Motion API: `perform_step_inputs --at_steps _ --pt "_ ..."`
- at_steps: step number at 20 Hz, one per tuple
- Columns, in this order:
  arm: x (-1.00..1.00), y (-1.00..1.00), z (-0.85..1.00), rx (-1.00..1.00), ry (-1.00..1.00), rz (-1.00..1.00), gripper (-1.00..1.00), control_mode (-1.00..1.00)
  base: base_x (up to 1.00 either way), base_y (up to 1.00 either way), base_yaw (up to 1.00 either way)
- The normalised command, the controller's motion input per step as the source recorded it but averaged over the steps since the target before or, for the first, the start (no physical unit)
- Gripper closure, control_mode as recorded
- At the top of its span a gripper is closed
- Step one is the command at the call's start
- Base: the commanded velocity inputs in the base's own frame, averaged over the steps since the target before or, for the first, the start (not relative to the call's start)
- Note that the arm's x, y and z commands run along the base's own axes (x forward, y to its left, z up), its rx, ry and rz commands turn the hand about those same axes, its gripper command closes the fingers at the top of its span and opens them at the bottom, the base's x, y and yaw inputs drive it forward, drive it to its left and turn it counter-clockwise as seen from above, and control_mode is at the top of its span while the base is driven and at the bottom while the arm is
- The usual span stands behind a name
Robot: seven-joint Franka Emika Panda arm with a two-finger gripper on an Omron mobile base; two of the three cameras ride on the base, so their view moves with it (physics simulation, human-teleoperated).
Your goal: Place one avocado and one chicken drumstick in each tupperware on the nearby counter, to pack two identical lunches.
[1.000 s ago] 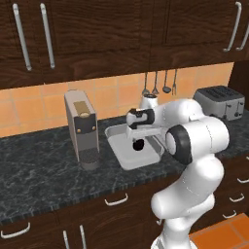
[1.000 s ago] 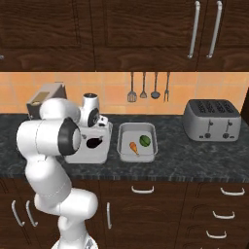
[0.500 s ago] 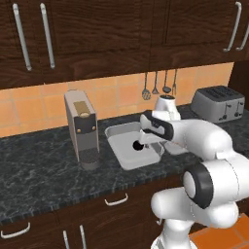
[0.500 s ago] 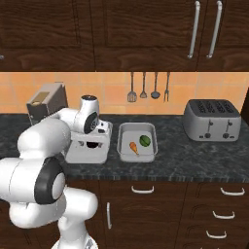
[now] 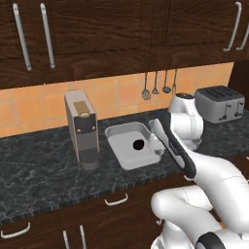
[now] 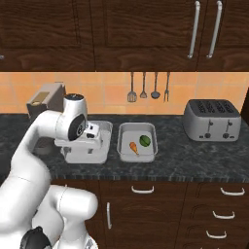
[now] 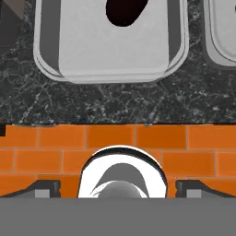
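Observation:
Two grey-white tupperware trays stand side by side on the black counter [image 6: 194,158]. The left tupperware [image 5: 121,153] holds one dark avocado [image 5: 138,144], also seen as a black oval [image 7: 123,10] at the top of the hand view. The right tupperware [image 6: 124,146] holds a green avocado [image 6: 144,140] and an orange chicken drumstick [image 6: 133,148]. My gripper [image 7: 118,186] hangs open and empty above the counter's front edge, close to the near rim of the left tupperware [image 7: 110,76]. In the right base view the hand [image 6: 94,134] covers part of that tray.
A coffee machine [image 5: 81,127] stands just left of the left tupperware. A silver toaster [image 6: 211,119] sits on the counter to the right. Utensils [image 6: 148,87] hang on the orange tiled wall behind. Dark drawers with silver handles [image 6: 141,189] run below the counter.
The arm has swung and stretched out; the hand has drawn back from over the left tupperware toward the counter's front edge. The dark avocado stays in the tray. The gripper stays open.

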Motion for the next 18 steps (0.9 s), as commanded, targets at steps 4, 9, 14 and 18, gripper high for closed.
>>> perform_step_inputs --at_steps 4,9,14,18 --pt "-1.0 -0.31 0.04 0.0 -0.07 0.0 -1.0 -1.0 0.0 0.0 0.0" --pt "-0.98 -0.16 0.03 0.0 -0.08 0.0 -1.0 -1.0 0.0 0.0 0.0" --pt "-0.01 0.0 0.0 0.0 0.0 0.0 -1.0 -1.0 0.0 0.0 0.0" --pt "0.0 0.0 0.0 0.0 0.0 0.0 -1.0 1.0 -0.17 -0.03 -0.01"
